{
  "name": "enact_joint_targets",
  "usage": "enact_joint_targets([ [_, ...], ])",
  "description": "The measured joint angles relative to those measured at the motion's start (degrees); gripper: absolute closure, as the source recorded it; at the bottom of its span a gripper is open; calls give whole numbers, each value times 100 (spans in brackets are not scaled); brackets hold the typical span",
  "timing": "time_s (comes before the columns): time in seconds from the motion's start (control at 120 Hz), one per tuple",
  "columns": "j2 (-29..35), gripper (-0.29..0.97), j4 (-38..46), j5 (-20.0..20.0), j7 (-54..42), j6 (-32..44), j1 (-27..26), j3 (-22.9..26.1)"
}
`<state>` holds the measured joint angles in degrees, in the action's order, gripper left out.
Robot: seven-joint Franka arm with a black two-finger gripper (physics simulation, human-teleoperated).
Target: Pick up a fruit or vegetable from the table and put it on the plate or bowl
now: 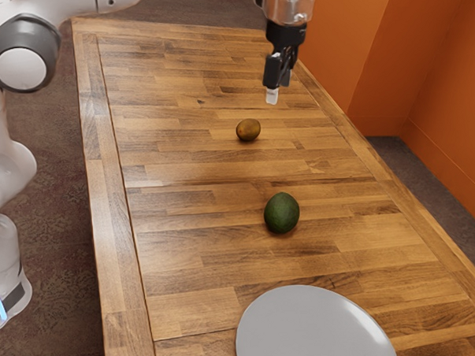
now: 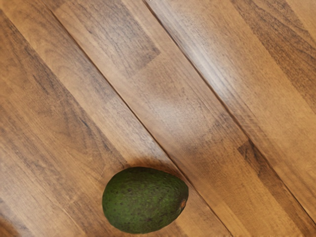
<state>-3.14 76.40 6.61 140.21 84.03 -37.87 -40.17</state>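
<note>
- Two pieces of produce lie on the table (image 1: 185, 251), both resting directly on the wood and well apart from each other.
- Item one: a dark green avocado (image 1: 281, 212), lying on its side near the middle of the table, between the plate and the other fruit. It casts a short shadow on the planks.
- In the wrist view the avocado (image 2: 144, 199) shows a speckled green skin and a small brownish stem scar at its narrower end. It lies across a seam between planks.
- Item two: a small brown fruit (image 1: 248, 129), oval and kiwi-like, farther up the table from the avocado and nearer the gripper.
- Receptacle: a round, pale grey plate (image 1: 307, 329) sits at the near end of the table, cut off by the exterior view's lower edge. Nothing rests on the part that shows. It is near the avocado but not touching it.
- Gripper (image 1: 272, 94): hanging above the far part of the table, beyond the brown fruit, pointing straight down and clear of the surface. It touches neither fruit.
- Gripper state: seen edge-on in the exterior view, so I cannot tell whether it is open or closed.
- Arm (image 1: 8, 164): white, standing at the exterior view's left, off the table's edge.
- Surroundings: an orange wall (image 1: 358, 46) runs along the exterior view's right, and a dull brown floor (image 1: 52, 257) surrounds the table.
</note>
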Motion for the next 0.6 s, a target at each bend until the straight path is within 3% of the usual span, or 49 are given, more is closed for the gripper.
enact_joint_targets([
  [0.292,51,0,0,15,-102,-151,62,102],
  [0.458,42,0,0,-411,-1891,-149,35,112],
  [0.6,-361,0,6,-353,-3495,-43,121,155],
])
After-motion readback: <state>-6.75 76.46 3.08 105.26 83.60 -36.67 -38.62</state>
